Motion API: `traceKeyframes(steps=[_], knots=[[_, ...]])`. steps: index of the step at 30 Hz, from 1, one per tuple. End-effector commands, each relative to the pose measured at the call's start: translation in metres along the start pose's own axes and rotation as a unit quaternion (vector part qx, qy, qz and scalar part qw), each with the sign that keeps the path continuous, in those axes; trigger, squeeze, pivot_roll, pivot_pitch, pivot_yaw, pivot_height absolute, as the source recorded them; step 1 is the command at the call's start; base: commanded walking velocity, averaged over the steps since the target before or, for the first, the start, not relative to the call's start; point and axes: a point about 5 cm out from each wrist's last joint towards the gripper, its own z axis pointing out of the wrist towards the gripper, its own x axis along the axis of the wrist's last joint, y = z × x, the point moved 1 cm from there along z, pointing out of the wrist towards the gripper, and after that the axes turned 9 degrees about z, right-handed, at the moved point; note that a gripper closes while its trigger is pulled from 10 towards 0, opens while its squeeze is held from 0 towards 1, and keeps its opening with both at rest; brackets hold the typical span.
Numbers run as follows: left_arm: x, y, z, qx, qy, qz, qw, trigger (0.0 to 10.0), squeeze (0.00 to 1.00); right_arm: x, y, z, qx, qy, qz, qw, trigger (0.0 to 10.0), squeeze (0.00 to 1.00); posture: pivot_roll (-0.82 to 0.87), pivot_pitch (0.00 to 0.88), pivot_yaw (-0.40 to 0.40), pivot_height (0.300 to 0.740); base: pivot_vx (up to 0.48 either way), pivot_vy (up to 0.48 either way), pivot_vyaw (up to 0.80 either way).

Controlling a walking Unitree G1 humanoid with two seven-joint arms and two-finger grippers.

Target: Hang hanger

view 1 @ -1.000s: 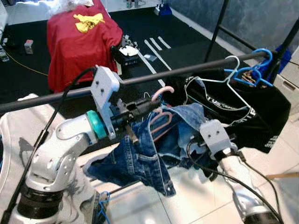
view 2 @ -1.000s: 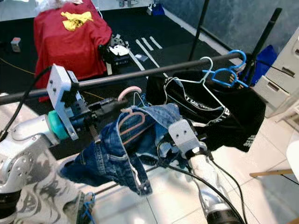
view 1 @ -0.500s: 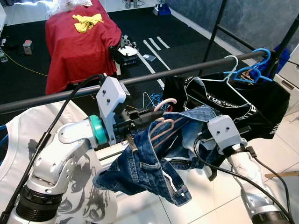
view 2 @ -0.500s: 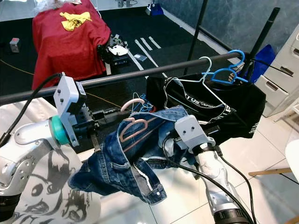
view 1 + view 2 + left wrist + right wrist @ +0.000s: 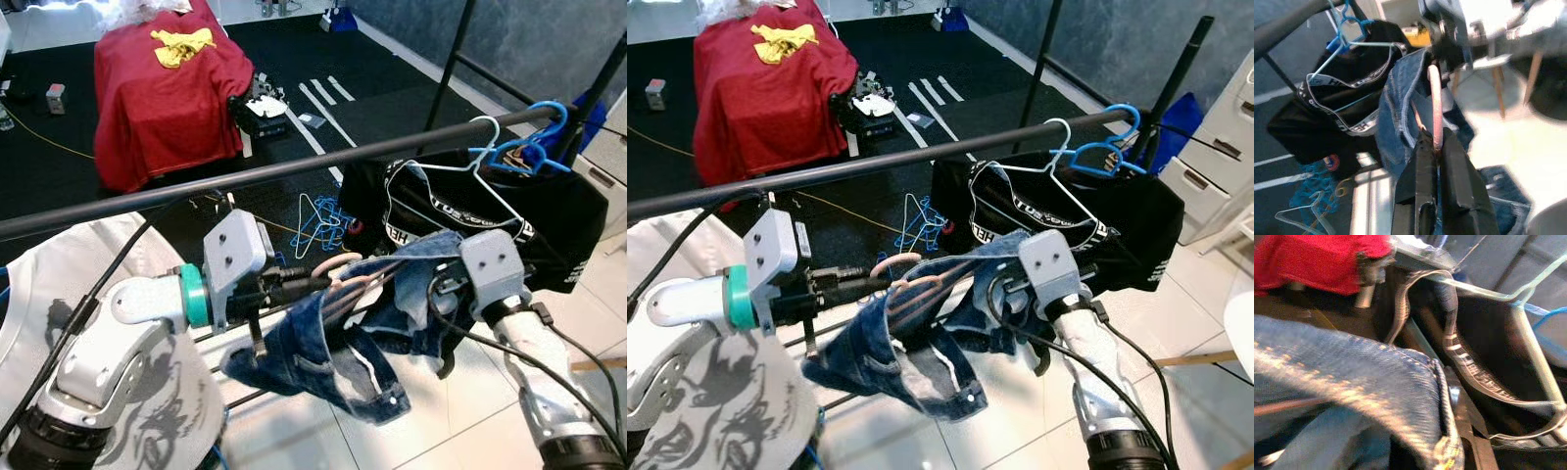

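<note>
Left gripper (image 5: 1435, 147) jaws pinch pink hanger (image 5: 1434, 105); right gripper jaws denim-hidden, unclear.

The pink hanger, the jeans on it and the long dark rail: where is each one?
pink hanger (image 5: 1434, 105): left wrist view, on its curved pink hook above the claw's fingers.
jeans (image 5: 323, 357): left eye view, on the hanging denim.
rail (image 5: 294, 168): left eye view, on the bar's middle stretch.

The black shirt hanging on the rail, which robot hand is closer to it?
Right. The right gripper, tucked in the jeans, sits just below the black shirt; the left gripper pinches the pink hanger farther away.
</note>
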Motion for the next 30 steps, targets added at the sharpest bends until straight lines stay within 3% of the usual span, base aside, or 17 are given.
traceKeyframes(steps=[1, 2, 4, 5, 6, 7, 9, 10, 12, 13, 15, 18, 20, 21, 22, 24, 30], knots=[[0.0, 0.003, 0.003, -0.007, 0.0, 0.027, 1.0, 10.0, 0.0, 0.002, -0.01, -0.004, 0.059, -0.011, 0.024, 0.998, 10.0, 0.0, -0.14, 0.136, 0.048, 0.74, 0.0, 0.0, 0.0], [0.0, 0.002, 0.007, -0.002, 0.0, 0.04, 0.999, 10.0, 0.0, 0.002, -0.023, -0.008, 0.117, -0.027, 0.03, 0.992, 10.0, 0.0, -0.15, 0.135, 0.048, 0.74, 0.0, 0.0, 0.0], [0.0, 0.002, 0.007, -0.002, 0.0, 0.04, 0.999, 10.0, 0.0, 0.002, -0.023, -0.008, 0.117, -0.027, 0.03, 0.992, 10.0, 0.0, -0.15, 0.135, 0.048, 0.74, 0.0, 0.0, 0.0], [-0.003, -0.002, 0.01, 0.016, -0.01, 0.066, 0.998, 10.0, 0.0, -0.002, -0.037, -0.018, 0.178, -0.051, 0.039, 0.982, 10.0, 0.0, -0.15, 0.136, 0.045, 0.74, 0.0, 0.0, 0.0], [-0.003, -0.002, 0.01, 0.016, -0.01, 0.066, 0.998, 10.0, 0.0, -0.002, -0.037, -0.018, 0.178, -0.051, 0.039, 0.982, 10.0, 0.0, -0.15, 0.136, 0.045, 0.74, 0.0, 0.0, 0.0], [-0.006, -0.003, 0.011, 0.022, -0.018, 0.087, 0.996, 10.0, 0.0, -0.005, -0.045, -0.028, 0.219, -0.066, 0.064, 0.971, 10.0, 0.0, -0.15, 0.137, 0.044, 0.74, 0.0, 0.0, 0.0], [-0.006, -0.003, 0.011, 0.022, -0.018, 0.087, 0.996, 10.0, 0.0, -0.005, -0.045, -0.028, 0.219, -0.066, 0.064, 0.971, 10.0, 0.0, -0.15, 0.137, 0.044, 0.74, 0.0, 0.0, 0.0], [-0.011, -0.002, 0.01, 0.018, -0.03, 0.11, 0.993, 10.0, 0.0, 0.0, -0.046, -0.033, 0.237, -0.062, 0.108, 0.964, 10.0, 0.0, -0.15, 0.138, 0.046, 0.74, 0.0, 0.0, 0.0], [-0.011, -0.002, 0.01, 0.018, -0.03, 0.11, 0.993, 10.0, 0.0, 0.0, -0.046, -0.033, 0.237, -0.062, 0.108, 0.964, 10.0, 0.0, -0.15, 0.138, 0.046, 0.74, 0.0, 0.0, 0.0], [-0.015, 0.0, 0.008, 0.016, -0.037, 0.117, 0.992, 10.0, 0.0, 0.007, -0.04, -0.034, 0.238, -0.048, 0.153, 0.958, 10.0, 0.0, -0.15, 0.138, 0.045, 0.74, 0.0, 0.0, 0.0], [-0.015, 0.0, 0.008, 0.016, -0.037, 0.117, 0.992, 10.0, 0.0, 0.007, -0.04, -0.034, 0.238, -0.048, 0.153, 0.958, 10.0, 0.0, -0.15, 0.138, 0.045, 0.74, 0.0, 0.0, 0.0], [-0.025, -0.001, -0.004, 0.009, -0.05, 0.103, 0.993, 10.0, 0.0, 0.008, -0.016, -0.032, 0.196, -0.044, 0.169, 0.965, 10.0, 0.0, -0.15, 0.145, 0.043, 0.74, 0.0, 0.0, 0.0], [-0.025, -0.001, -0.004, 0.009, -0.05, 0.103, 0.993, 10.0, 0.0, 0.008, -0.016, -0.032, 0.196, -0.044, 0.169, 0.965, 10.0, 0.0, -0.15, 0.145, 0.043, 0.74, 0.0, 0.0, 0.0], [-0.027, -0.001, -0.01, -0.001, -0.057, 0.099, 0.993, 10.0, 0.0, 0.002, -0.003, -0.031, 0.162, -0.056, 0.142, 0.975, 10.0, 0.0, -0.15, 0.145, 0.043, 0.74, 0.0, 0.0, 0.0], [-0.027, -0.001, -0.01, -0.001, -0.057, 0.099, 0.993, 10.0, 0.0, 0.002, -0.003, -0.031, 0.162, -0.056, 0.142, 0.975, 10.0, 0.0, -0.15, 0.145, 0.043, 0.74, 0.0, 0.0, 0.0], [-0.036, 0.006, -0.02, -0.034, -0.074, 0.101, 0.992, 10.0, 0.0, -0.013, 0.017, -0.033, 0.11, -0.106, 0.071, 0.986, 10.0, 0.0, -0.15, 0.153, 0.043, 0.74, 0.0, 0.0, 0.0], [-0.039, 0.015, -0.029, -0.064, -0.07, 0.06, 0.994, 10.0, 0.0, -0.026, 0.03, -0.041, 0.085, -0.152, 0.033, 0.984, 10.0, 0.0, -0.15, 0.155, 0.042, 0.74, 0.0, 0.0, 0.0]])
